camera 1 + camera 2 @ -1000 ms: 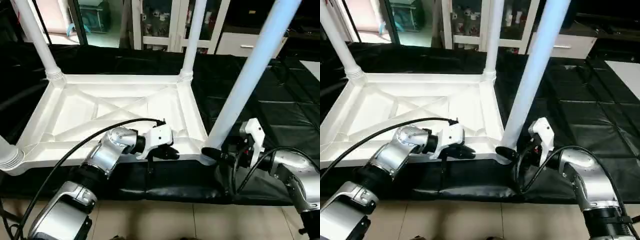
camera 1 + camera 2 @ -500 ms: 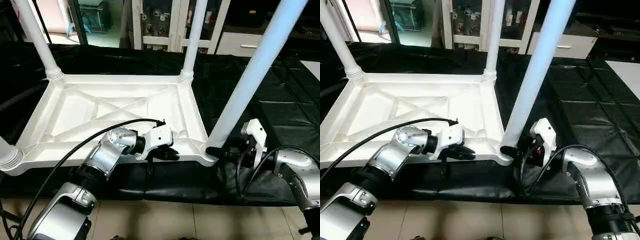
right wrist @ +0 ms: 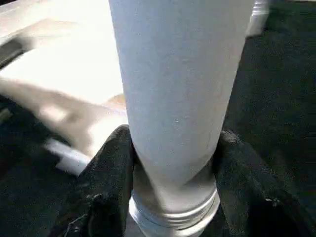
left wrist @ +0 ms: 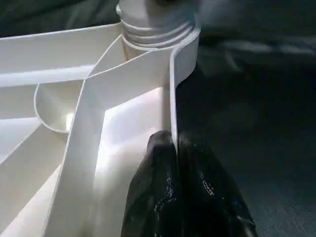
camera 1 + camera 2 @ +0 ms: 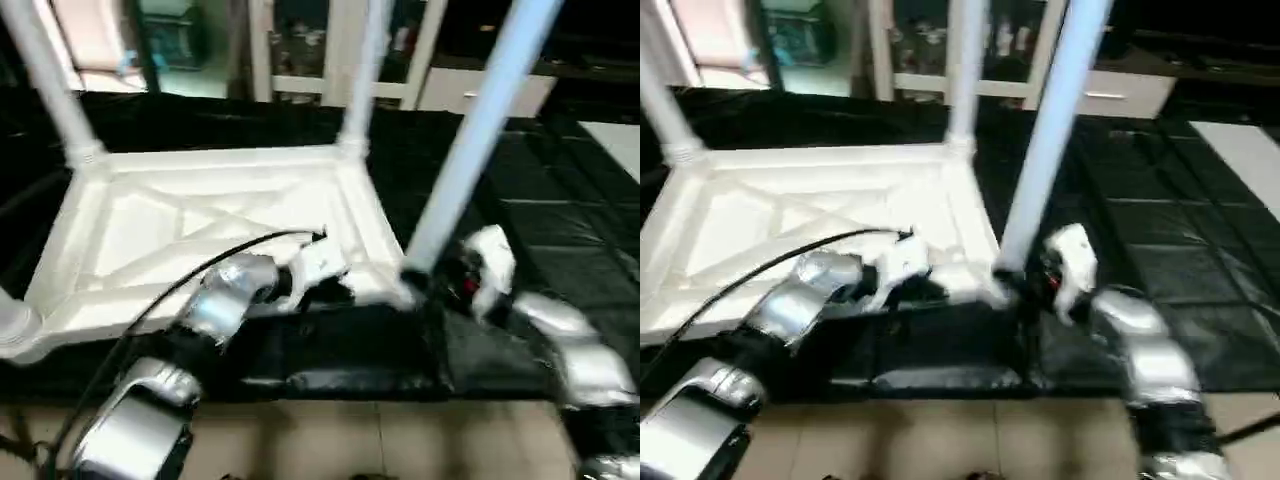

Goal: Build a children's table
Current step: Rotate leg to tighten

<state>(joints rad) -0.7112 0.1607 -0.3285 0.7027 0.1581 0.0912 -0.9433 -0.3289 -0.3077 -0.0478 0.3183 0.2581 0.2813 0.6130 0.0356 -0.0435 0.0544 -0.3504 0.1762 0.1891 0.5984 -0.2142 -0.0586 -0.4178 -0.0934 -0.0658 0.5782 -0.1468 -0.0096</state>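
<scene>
The children's table lies upside down, its white top (image 5: 150,230) showing the X-ribbed underside. Legs stand in its corner sockets: far left (image 5: 45,80), far right (image 5: 362,70), and near right (image 5: 470,130). The near left socket (image 5: 10,320) sits at the picture's edge. My left gripper (image 5: 335,290) is shut on the top's near rim (image 4: 173,89), close to the near right corner, with its fingers (image 4: 158,182) pinching the thin wall. My right gripper (image 5: 425,285) is shut on the base of the near right leg (image 3: 177,89), one finger (image 3: 111,163) on each side, just above the threaded collar.
The black-sheeted work table (image 5: 560,180) stretches to the right and behind. Its front edge runs just below my forearms, with tiled floor (image 5: 350,440) beneath. White cabinets with glass doors (image 5: 300,50) stand at the back. A black cable (image 5: 200,270) arcs over my left forearm.
My right gripper's fingers have closed in on the base of the near right leg. The left gripper keeps its hold on the rim. The head camera has shifted.
</scene>
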